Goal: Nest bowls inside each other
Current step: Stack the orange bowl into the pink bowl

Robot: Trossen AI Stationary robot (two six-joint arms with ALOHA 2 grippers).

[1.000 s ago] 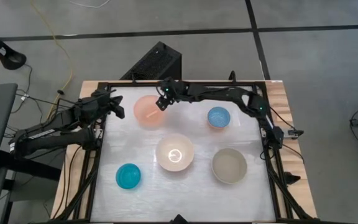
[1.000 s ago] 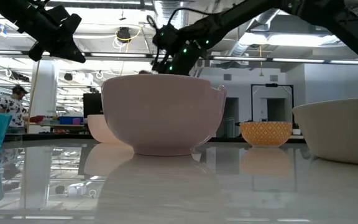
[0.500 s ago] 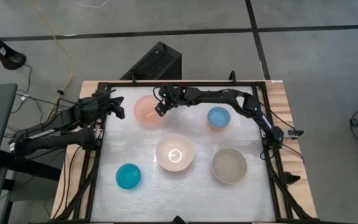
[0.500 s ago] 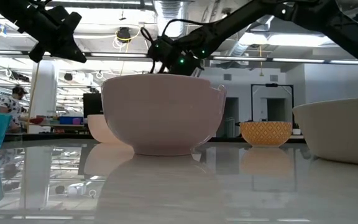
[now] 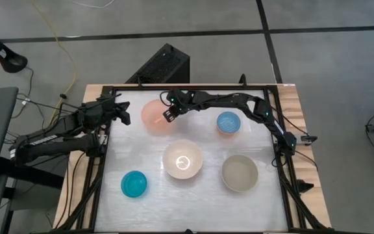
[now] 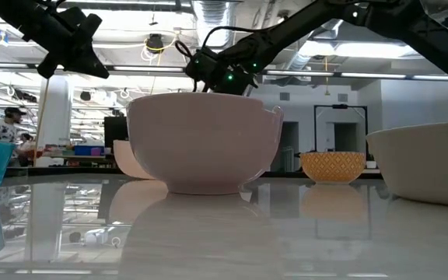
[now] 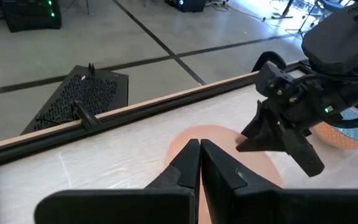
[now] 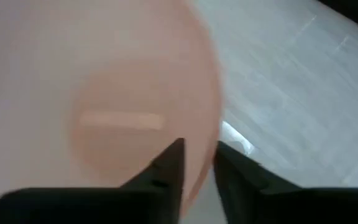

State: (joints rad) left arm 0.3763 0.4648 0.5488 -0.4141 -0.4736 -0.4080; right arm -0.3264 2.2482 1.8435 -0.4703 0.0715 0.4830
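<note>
**Salmon-pink bowl gripped at its rim**

Nearest the table's front edge lie the teal bowl (image 5: pixel 134 184), cream-white bowl (image 5: pixel 182 160) and grey-beige bowl (image 5: pixel 239 173). Farther back, the salmon-pink bowl (image 5: pixel 153 117) is pinched at its rim by the right gripper (image 5: pixel 170 115), beside the light-blue bowl (image 5: pixel 228 123). The left gripper (image 5: pixel 123 114) is held clenched, empty, nearby.

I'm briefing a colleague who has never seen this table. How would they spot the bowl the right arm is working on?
Look at the far side of the table, left of centre, where the right gripper reaches across. The salmon-pink bowl sits under it, its right rim between the fingers. It is the only pink bowl; its neighbours are a light-blue bowl and a cream-white bowl.
</note>
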